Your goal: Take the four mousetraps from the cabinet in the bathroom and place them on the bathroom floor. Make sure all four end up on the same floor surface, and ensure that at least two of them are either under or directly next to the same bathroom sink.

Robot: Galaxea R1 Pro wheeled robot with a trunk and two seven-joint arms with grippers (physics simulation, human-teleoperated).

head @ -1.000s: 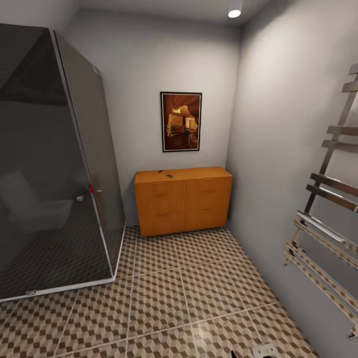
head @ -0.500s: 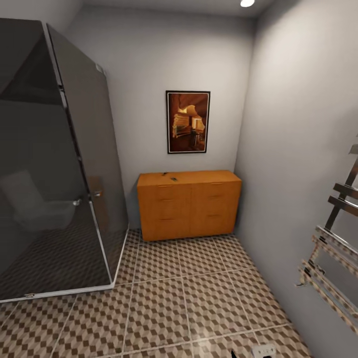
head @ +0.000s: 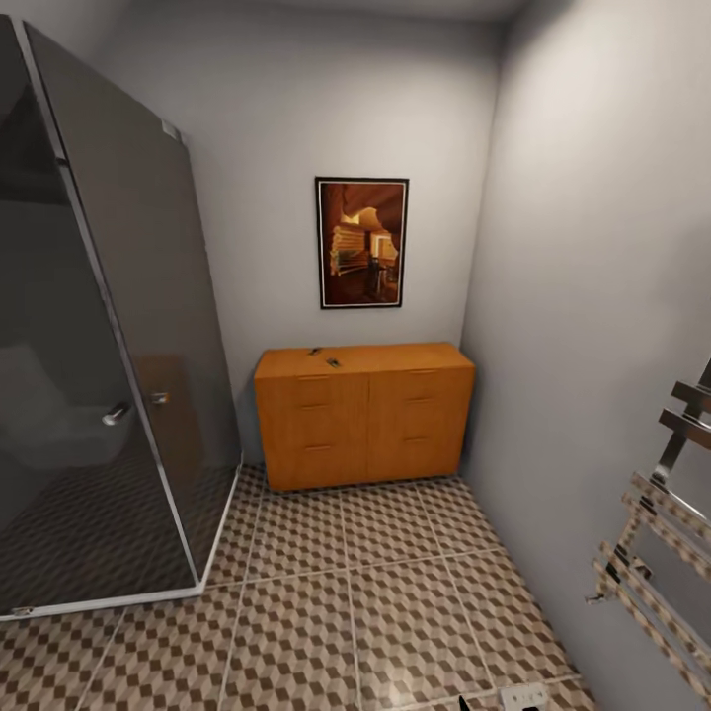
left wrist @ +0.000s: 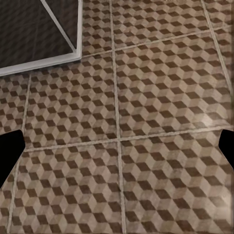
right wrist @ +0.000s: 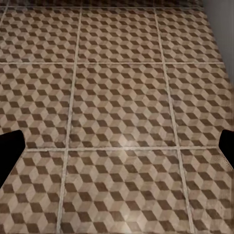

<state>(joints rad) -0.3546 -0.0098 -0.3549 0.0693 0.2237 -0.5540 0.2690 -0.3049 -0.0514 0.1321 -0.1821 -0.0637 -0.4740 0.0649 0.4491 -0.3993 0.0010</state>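
An orange wooden cabinet (head: 363,415) with drawer fronts stands against the far wall. On its top, near the left end, lie two tiny dark flat pieces, the mousetraps (head: 334,362), too small to make out in detail. The bathroom floor (head: 395,612) of cube-patterned tiles stretches from me to the cabinet. My left gripper (left wrist: 117,148) hangs open above bare tiles, its dark fingertips (left wrist: 9,151) far apart. My right gripper (right wrist: 117,148) is open too, over bare floor (right wrist: 122,107). The bathroom sink is out of view.
A dark glass shower enclosure (head: 89,375) fills the left side, its white base rim (left wrist: 44,66) showing in the left wrist view. A chrome towel rail (head: 662,553) juts from the right wall. A framed picture (head: 361,242) hangs above the cabinet.
The whole head view has shifted: the camera moved toward the cabinet, which looks larger. The towel rail has slid toward the right edge. The things themselves have not moved.
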